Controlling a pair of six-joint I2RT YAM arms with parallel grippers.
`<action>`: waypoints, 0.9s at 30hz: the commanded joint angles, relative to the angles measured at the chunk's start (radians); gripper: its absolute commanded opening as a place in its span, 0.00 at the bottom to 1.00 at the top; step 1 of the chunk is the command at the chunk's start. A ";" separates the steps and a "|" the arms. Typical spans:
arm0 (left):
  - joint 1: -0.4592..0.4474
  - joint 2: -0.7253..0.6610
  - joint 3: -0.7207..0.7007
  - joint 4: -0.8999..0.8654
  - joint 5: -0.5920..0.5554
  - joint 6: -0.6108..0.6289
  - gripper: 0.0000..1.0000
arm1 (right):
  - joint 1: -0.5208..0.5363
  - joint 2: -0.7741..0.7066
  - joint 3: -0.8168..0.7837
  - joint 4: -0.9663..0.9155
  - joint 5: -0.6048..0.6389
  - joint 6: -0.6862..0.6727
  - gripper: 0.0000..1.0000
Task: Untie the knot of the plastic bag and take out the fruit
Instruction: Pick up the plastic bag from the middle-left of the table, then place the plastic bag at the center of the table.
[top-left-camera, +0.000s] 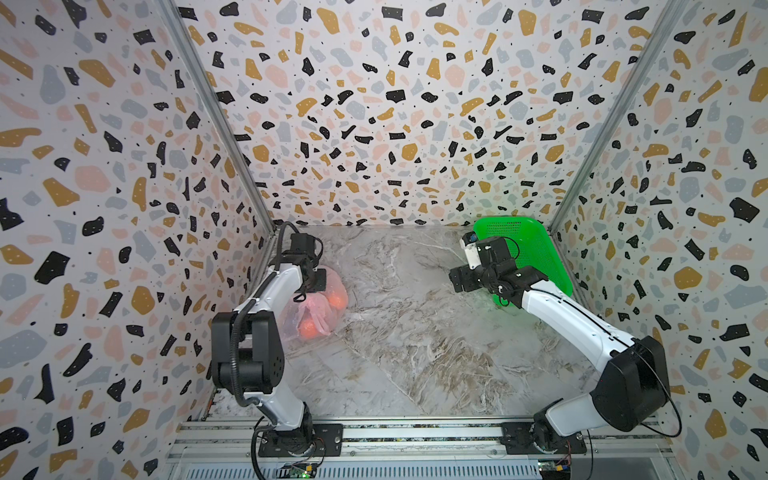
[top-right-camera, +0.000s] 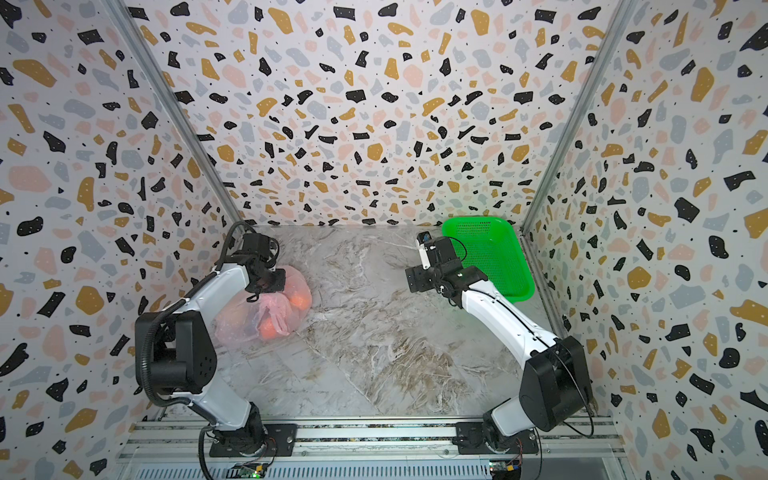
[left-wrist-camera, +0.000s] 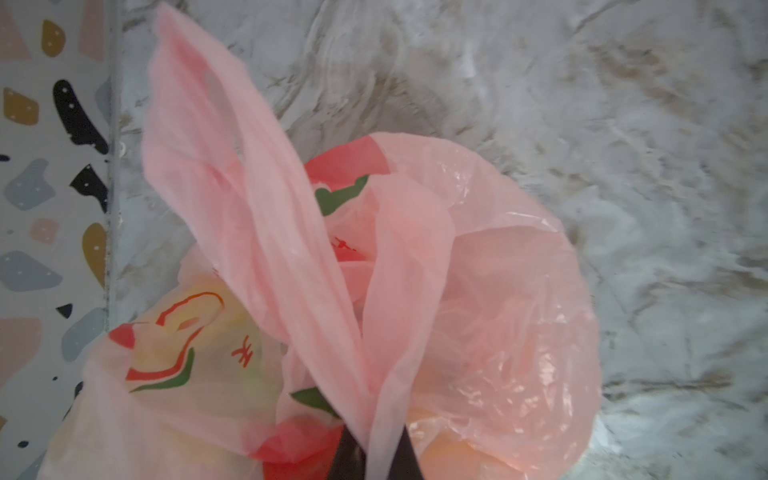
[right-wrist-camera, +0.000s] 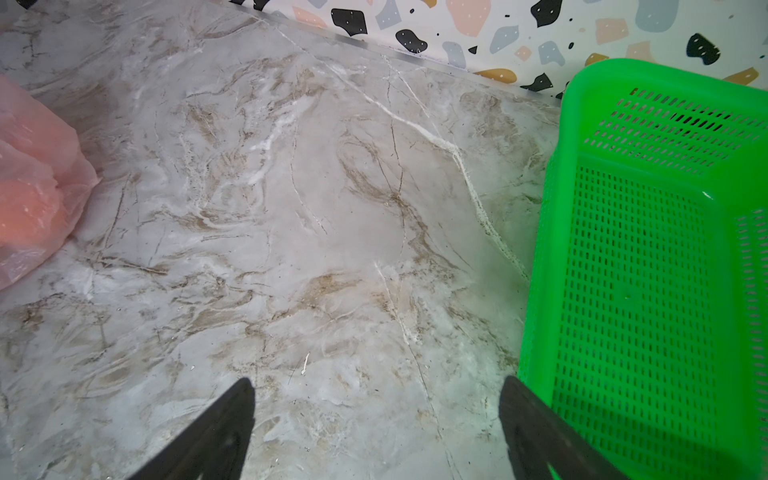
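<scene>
plastic bag (top-left-camera: 320, 307) lying by left wall (top-left-camera: 124, 249), tangerines (top-left-camera: 337, 300) inside, directly under left gripper (left-wrist-camera: 376, 455) clamping tight on its handle strips (left-wrist-camera: 257, 208), strips running out from jaws. right gripper (right-wrist-camera: 376, 382) hanging wide open, empty, beside green basket (right-wrist-camera: 557, 208), well apart from bag; left arm being nearer.

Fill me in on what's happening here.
The left hand is shut on the pink handle strips of the plastic bag, which lies on the marble table near the left wall. Orange fruit sits inside it. The right hand is open and empty, hovering beside the green basket.
</scene>
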 joint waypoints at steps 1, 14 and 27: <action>-0.114 -0.060 -0.024 0.056 0.074 -0.027 0.00 | -0.008 -0.042 -0.010 0.012 0.009 0.016 0.93; -0.579 0.019 0.042 0.156 0.121 -0.213 0.00 | -0.072 -0.143 -0.076 -0.010 -0.030 0.042 0.93; -0.714 -0.096 0.085 0.216 0.000 -0.269 0.78 | -0.107 -0.226 -0.170 0.009 -0.166 0.023 0.96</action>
